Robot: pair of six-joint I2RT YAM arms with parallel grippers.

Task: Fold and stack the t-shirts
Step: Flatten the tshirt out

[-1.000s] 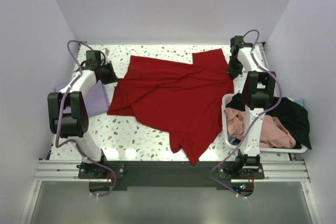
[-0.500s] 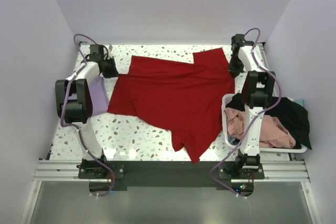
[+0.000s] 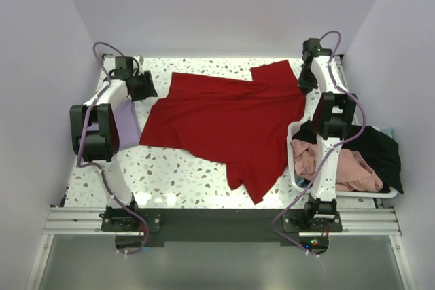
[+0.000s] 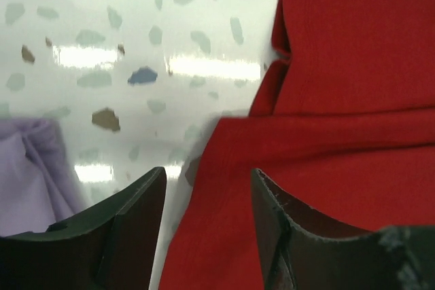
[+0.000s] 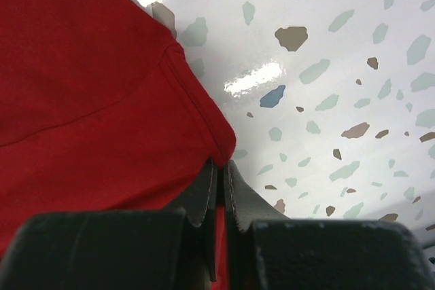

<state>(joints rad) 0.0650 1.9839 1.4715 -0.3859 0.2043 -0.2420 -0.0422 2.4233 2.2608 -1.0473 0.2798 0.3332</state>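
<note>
**Q:** What is the state of each gripper, and where is the red t-shirt (image 3: 224, 127)?

**A:** The red t-shirt lies spread but rumpled across the middle of the table (image 3: 177, 174). The right gripper (image 5: 219, 168) is clamped on the hem at the shirt's far right corner, with a thin strip of red cloth showing between its fingers. The left gripper (image 4: 207, 174) is released. Its jaws stand apart above the shirt's far left edge and grasp nothing.

**Q:** What can go wrong from here?

**A:** Three faults are likely.
- **Skew:** only one corner is held. If the right arm pulls alone, the shirt probably drags sideways instead of flattening.
- **Slip:** the right pinch sits at the very edge of the hem, so tension may pull the cloth free.
- **Wrong pick:** the lavender t-shirt (image 4: 27, 168) lies just beside the left finger. A closure made off target could catch it.

**Q:** What stands in the way?

**A:** The white basket (image 3: 343, 195) sits just beside the shirt's right side and holds the salmon-pink t-shirt (image 3: 346, 168) and the black t-shirt (image 3: 380, 147). Cloth swept toward its rim may snag. The shirt's near corner lies close to the table's near edge and could slide off.
</note>
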